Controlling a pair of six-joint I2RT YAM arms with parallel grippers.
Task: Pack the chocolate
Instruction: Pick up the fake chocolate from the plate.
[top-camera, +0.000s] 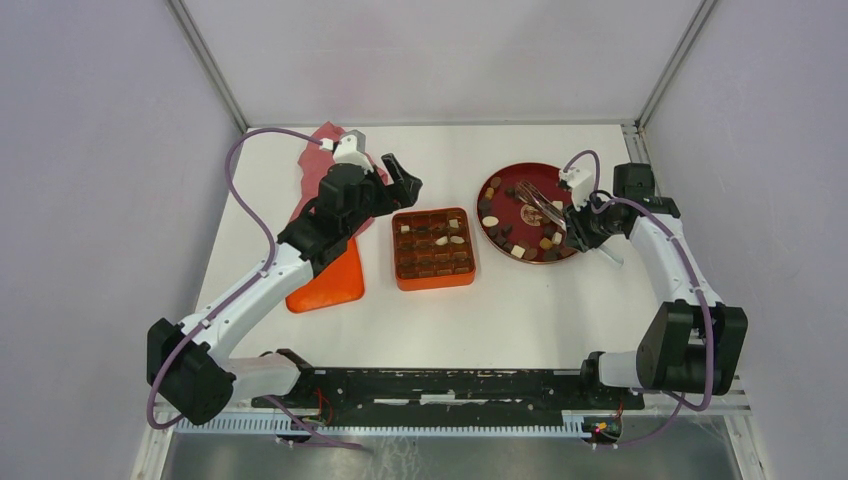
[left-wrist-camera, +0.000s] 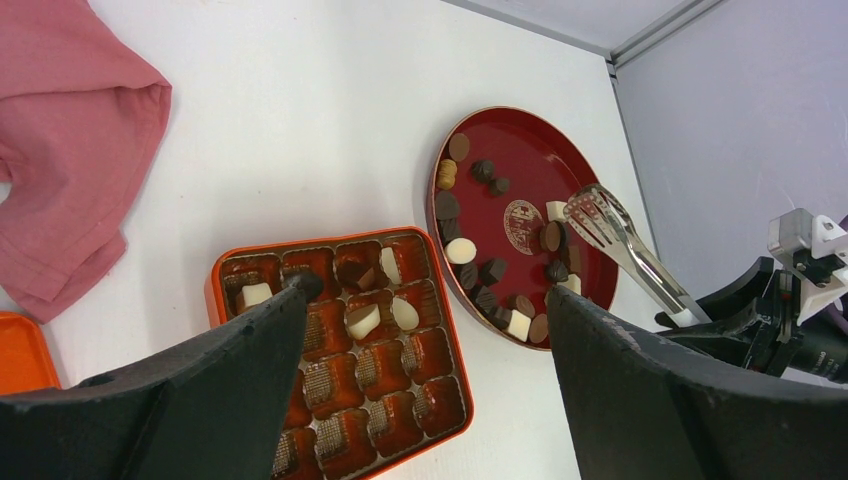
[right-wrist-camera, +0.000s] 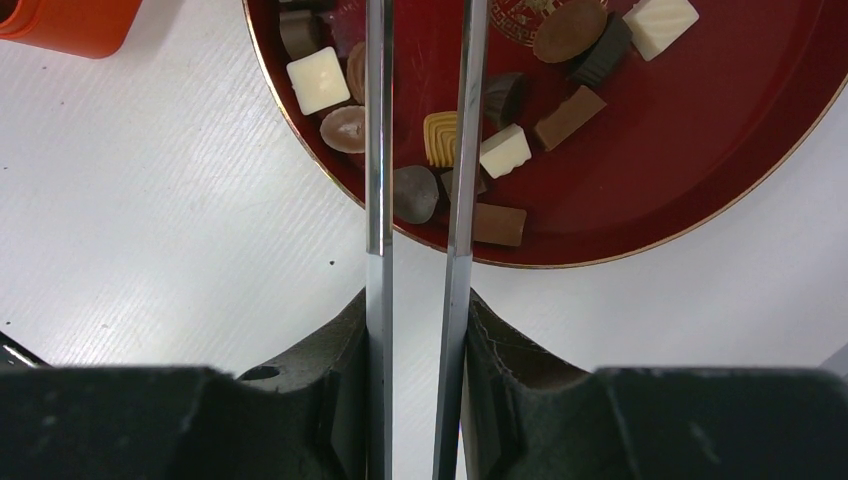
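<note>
White table (top-camera: 560, 310), lilac walls (top-camera: 100, 150): left gripper (top-camera: 402, 180) wide open, empty, near the orange box (top-camera: 433, 283); right gripper (right-wrist-camera: 418, 300) clamped on metal tongs (right-wrist-camera: 378, 150) over chocolate (right-wrist-camera: 505, 150) on the red plate (right-wrist-camera: 700, 150).

From high behind the arm bases we look down on the whole worktop (top-camera: 560, 310). Our left wrist view looks past the left claw (left-wrist-camera: 428, 300), over the orange box (left-wrist-camera: 212, 290), toward the red plate (left-wrist-camera: 530, 160). Our right wrist view hangs close above that plate; all 3 views share it.
</note>
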